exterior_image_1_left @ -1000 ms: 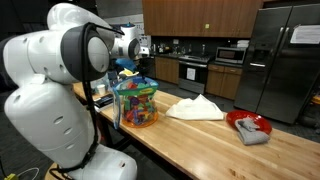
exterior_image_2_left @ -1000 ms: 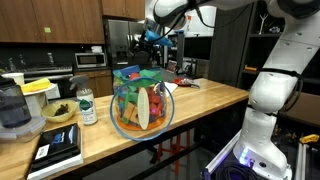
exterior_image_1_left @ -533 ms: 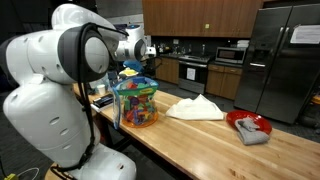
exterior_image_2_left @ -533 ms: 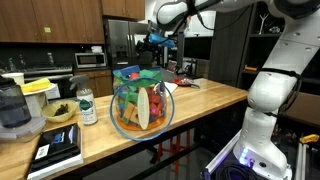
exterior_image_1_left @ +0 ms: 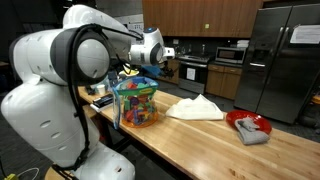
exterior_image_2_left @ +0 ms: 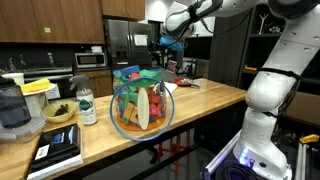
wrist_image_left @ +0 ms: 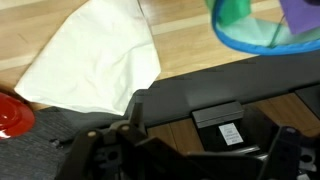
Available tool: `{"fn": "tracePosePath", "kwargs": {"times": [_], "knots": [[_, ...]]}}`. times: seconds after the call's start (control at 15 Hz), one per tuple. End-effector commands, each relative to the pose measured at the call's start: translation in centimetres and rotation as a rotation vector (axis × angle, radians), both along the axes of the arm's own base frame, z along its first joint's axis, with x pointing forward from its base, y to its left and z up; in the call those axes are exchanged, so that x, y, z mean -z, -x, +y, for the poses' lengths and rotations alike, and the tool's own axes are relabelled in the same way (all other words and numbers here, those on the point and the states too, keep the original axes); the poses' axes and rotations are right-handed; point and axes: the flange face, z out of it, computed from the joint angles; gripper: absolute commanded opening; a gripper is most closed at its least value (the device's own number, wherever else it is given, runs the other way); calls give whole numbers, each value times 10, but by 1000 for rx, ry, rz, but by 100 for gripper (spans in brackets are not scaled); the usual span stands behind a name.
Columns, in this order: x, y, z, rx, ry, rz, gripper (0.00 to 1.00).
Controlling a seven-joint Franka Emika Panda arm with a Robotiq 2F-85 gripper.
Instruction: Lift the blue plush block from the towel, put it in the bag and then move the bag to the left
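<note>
The bag [exterior_image_1_left: 136, 102] stands upright at the counter's near end, see-through with coloured pieces inside; it also shows in an exterior view [exterior_image_2_left: 140, 102] and its blue rim in the wrist view [wrist_image_left: 262, 32]. A blue plush block [exterior_image_1_left: 128, 73] lies at the bag's top opening. The white towel [exterior_image_1_left: 195, 108] lies rumpled mid-counter with nothing on it, also in the wrist view [wrist_image_left: 95, 60]. My gripper [exterior_image_1_left: 166, 51] hangs high between bag and towel, open and empty; it shows in both exterior views [exterior_image_2_left: 168, 38] and the wrist view [wrist_image_left: 200, 160].
A red bowl [exterior_image_1_left: 248, 122] sits with a grey cloth [exterior_image_1_left: 254, 135] at the counter's far end; the bowl shows in the wrist view [wrist_image_left: 12, 115]. A jar [exterior_image_2_left: 87, 108], a bowl of food [exterior_image_2_left: 58, 113] and a book [exterior_image_2_left: 58, 148] stand beside the bag.
My gripper has moved away from above the bag toward the towel side, staying high. The bag, block and towel have not moved.
</note>
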Motion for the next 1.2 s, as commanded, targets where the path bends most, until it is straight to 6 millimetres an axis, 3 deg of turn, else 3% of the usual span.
{"fn": "tracePosePath", "kwargs": {"times": [0.0, 0.33, 0.6, 0.87, 1.13], "knots": [[6, 4, -54, 20, -12, -6, 100], [25, 4, -121, -4, -63, 64, 100], [35, 13, -156, -24, -75, 134, 100], [45, 16, -174, -62, -82, 251, 100], [52, 9, -176, -104, -90, 345, 100]]}}
